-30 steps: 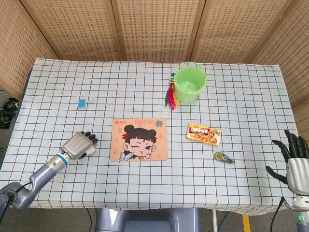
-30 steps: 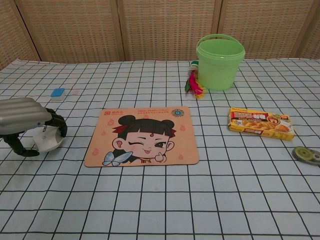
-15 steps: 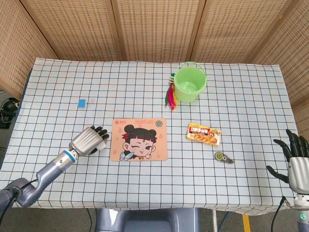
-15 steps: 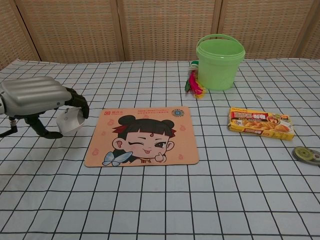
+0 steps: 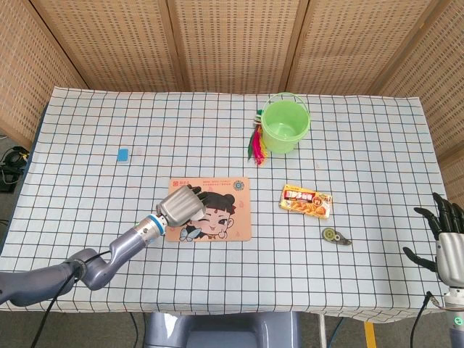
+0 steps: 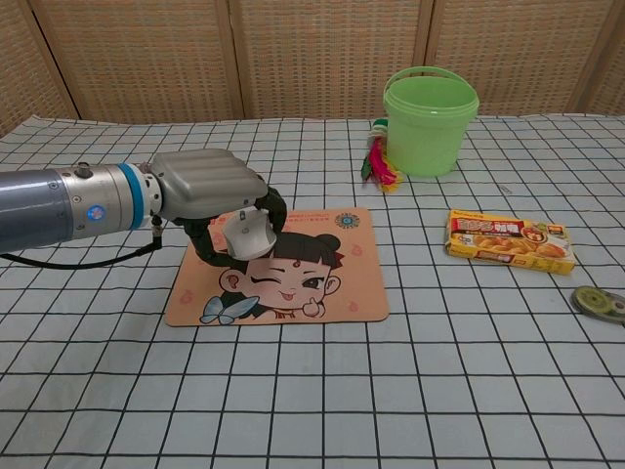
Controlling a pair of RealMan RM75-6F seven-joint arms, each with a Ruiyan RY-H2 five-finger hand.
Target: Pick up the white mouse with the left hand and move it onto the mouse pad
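My left hand point(image 6: 210, 191) grips the white mouse point(image 6: 249, 234) and holds it over the left part of the cartoon mouse pad point(image 6: 322, 278). Whether the mouse touches the pad cannot be told. In the head view the left hand point(image 5: 180, 204) covers the mouse and sits over the pad point(image 5: 225, 217). At the bottom right corner of the head view my right hand point(image 5: 447, 235) stands with its fingers spread, holding nothing, over the table's right edge.
A green bucket point(image 6: 430, 119) stands at the back right with a colourful feather toy point(image 6: 379, 161) beside it. A yellow snack box point(image 6: 508, 240) and a round tape dispenser point(image 6: 599, 303) lie to the right. A small blue eraser point(image 5: 122, 154) lies far left.
My left hand has carried the mouse rightward from the bare tablecloth to over the pad's left part. The right hand has shifted slightly right in the head view.
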